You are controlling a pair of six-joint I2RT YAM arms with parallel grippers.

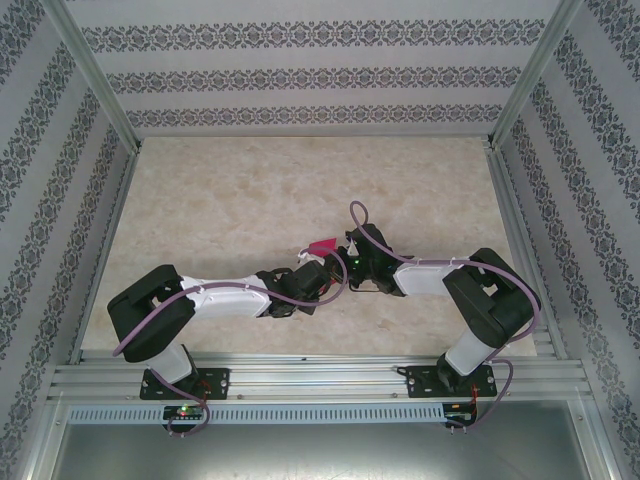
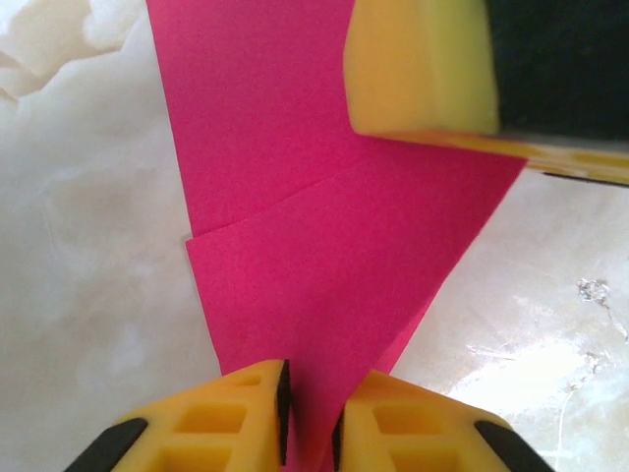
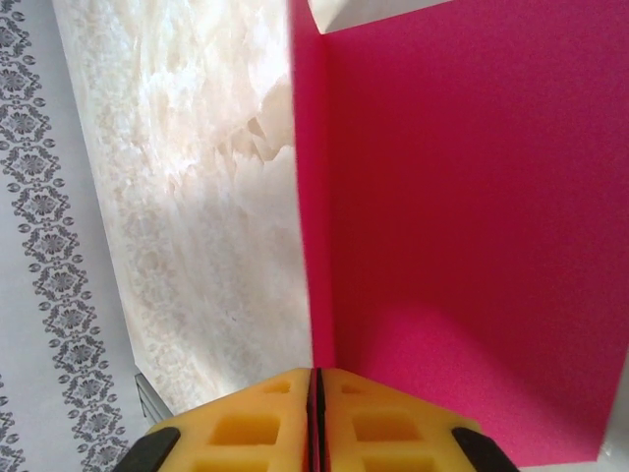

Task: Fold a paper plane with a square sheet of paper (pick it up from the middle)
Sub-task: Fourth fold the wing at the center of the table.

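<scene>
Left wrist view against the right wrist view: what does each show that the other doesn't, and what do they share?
Left wrist: the pink paper narrows toward the left gripper, closing on its tip; a slanting layer edge crosses it, and a yellow finger from the other arm overlaps its top. Right wrist: the paper is a broad panel with one straight crease running into the shut right gripper; patterned wallpaper at the left. Both: the paper between a gripper's fingers above the marbled table.
</scene>
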